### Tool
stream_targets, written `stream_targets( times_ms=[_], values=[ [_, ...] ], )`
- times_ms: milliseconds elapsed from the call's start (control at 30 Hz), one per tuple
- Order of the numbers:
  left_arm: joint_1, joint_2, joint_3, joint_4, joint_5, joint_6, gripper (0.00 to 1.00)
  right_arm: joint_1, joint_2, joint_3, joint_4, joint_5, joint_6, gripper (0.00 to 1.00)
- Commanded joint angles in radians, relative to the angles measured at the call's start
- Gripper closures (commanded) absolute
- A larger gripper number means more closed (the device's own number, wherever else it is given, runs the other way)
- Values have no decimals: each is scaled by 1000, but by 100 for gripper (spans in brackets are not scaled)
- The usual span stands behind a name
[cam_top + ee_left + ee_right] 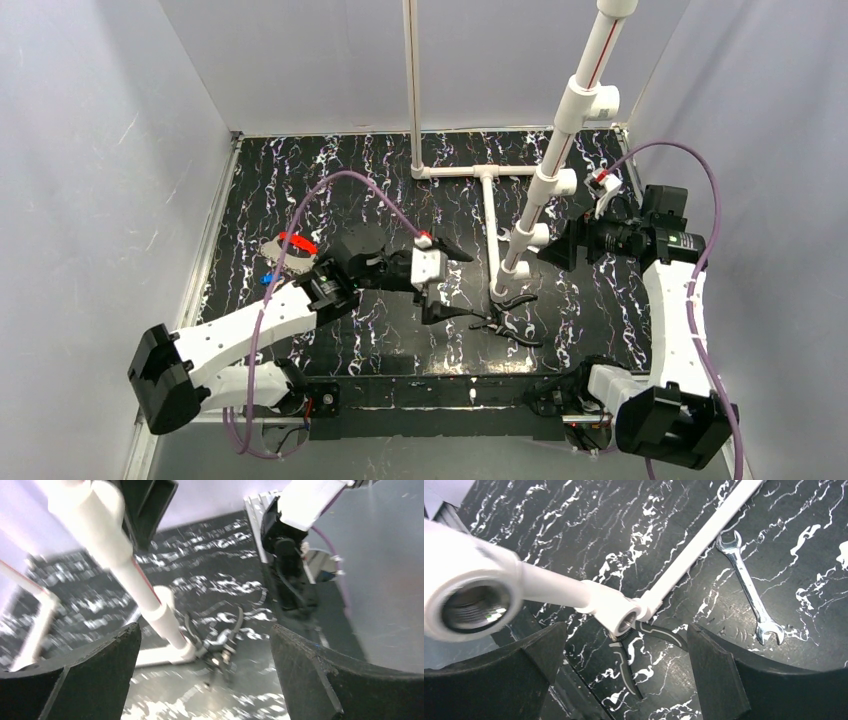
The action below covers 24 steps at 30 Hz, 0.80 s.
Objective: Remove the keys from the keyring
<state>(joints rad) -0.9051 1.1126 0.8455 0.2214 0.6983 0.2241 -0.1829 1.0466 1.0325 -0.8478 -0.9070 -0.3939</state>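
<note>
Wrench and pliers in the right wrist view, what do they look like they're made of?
The wrench looks like bare polished steel: bright silver with sharp glints. The pliers have black handles with grey inlays, probably rubber or plastic grips; their head is mostly hidden behind the white pipe fitting, but what shows looks like metal.

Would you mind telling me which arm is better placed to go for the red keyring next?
Left, I'd say. The keyring and keys lie beside the left arm; the right arm is across the table, beyond the white pipe frame. Both jaws stand open and empty.
</note>
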Motion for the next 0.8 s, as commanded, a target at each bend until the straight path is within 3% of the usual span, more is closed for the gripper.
stream_targets(
  times_ms=[0, 133, 300, 500, 767],
  values=[
    [-90, 51, -59, 325, -95, 376, 1, -4, -85, 5, 38, -88, 95, 2],
    [-91, 98, -102, 467, 91, 592, 1, -3, -104, -14, 31, -122, 115, 2],
    [-91, 202, -43, 483, 234, 793, 1, -4, -109, -28, -6, -151, 81, 2],
    [-91, 320, 49, 483, 260, 924, 1, -4, -110, -21, 75, -193, 171, 2],
    [-67, 420, 146, 483, 226, 941, 6, -3, -112, -82, 376, -182, 416, 2]
  ],
)
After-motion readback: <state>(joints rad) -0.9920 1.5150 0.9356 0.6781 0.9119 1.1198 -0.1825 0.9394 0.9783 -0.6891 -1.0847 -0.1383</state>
